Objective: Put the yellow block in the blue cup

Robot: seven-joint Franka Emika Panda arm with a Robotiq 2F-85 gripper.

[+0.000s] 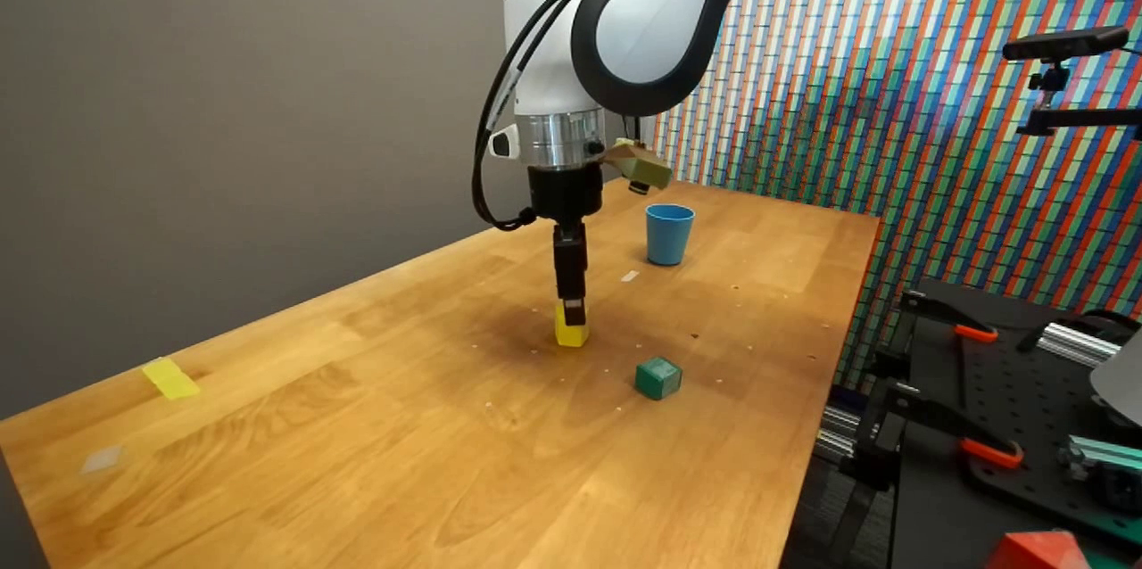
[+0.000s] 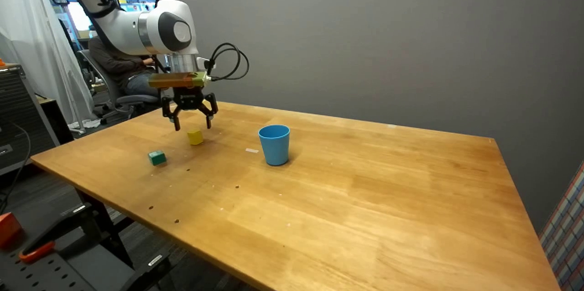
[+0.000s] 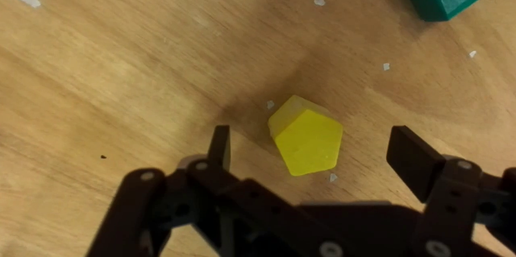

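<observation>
Over a wooden table point(image 1: 357, 480), a Franka Emika Panda arm point(image 1: 553, 34) held its Robotiq gripper point(image 2: 193, 127) above a yellow pentagonal block point(image 3: 310, 142).

The jaws stood spread wide and released, with the fingers point(image 3: 415, 164) to either side of the yellow block and apart from it in the wrist view. The light-blue tapered cup point(image 2: 275, 149) stood upright in both exterior views, well apart from the yellow block. The green block point(image 1: 658, 378) sat nearer to that block. The yellow block itself rested on the table, beneath the gripper. A short whitish tape strip point(image 2: 252, 150) lay between the yellow block and the cup.
</observation>
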